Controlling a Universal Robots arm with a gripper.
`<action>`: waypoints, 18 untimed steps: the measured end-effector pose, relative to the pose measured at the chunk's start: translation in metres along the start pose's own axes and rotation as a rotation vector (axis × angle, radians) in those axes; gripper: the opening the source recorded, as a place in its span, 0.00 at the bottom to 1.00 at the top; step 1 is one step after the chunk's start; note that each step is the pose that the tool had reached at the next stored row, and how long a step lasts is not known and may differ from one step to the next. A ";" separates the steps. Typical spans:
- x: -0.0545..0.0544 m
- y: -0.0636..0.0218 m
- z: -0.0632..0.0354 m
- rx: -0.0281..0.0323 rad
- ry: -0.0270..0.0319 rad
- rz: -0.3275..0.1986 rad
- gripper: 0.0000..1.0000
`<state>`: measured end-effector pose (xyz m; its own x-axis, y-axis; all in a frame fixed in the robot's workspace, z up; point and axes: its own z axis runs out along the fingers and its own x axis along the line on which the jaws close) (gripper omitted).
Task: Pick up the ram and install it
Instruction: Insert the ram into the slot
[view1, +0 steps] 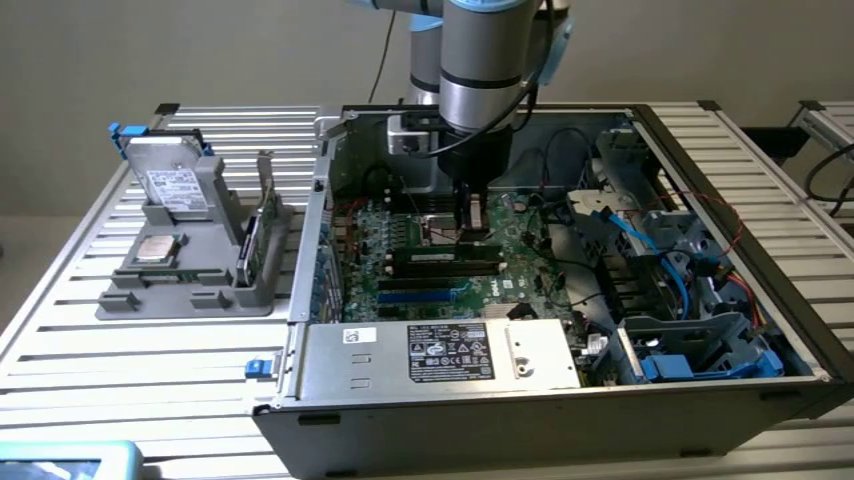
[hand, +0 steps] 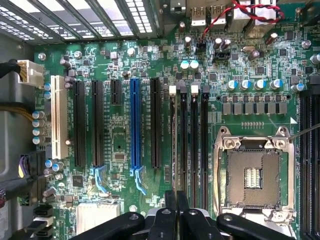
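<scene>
The gripper (view1: 467, 235) has its 2 fingers (hand: 170, 205) pressed together with nothing between them, tips pointing down at the motherboard's (hand: 120, 130) memory slots inside the open computer case (view1: 400, 420). The ram (view1: 447, 258) stands on edge in 1 of those slots, directly beneath the tips; whether they touch its top edge cannot be told. Well apart, on the exterior view's left, a grey tray (view1: 200, 295) holds other parts.

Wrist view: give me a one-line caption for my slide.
Shut gripper over the black memory slots, next to the empty CPU socket.
</scene>
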<state>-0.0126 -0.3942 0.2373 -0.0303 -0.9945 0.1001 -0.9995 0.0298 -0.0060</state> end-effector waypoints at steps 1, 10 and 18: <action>0.000 0.0000 0.0001 -0.0008 -0.0003 0.000 0.12; -0.002 -0.0003 0.0002 -0.0035 0.0003 0.000 0.12; -0.003 -0.0004 0.0004 -0.0027 0.0085 -0.005 0.12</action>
<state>-0.0121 -0.3915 0.2367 -0.0254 -0.9938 0.1086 -0.9997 0.0253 -0.0028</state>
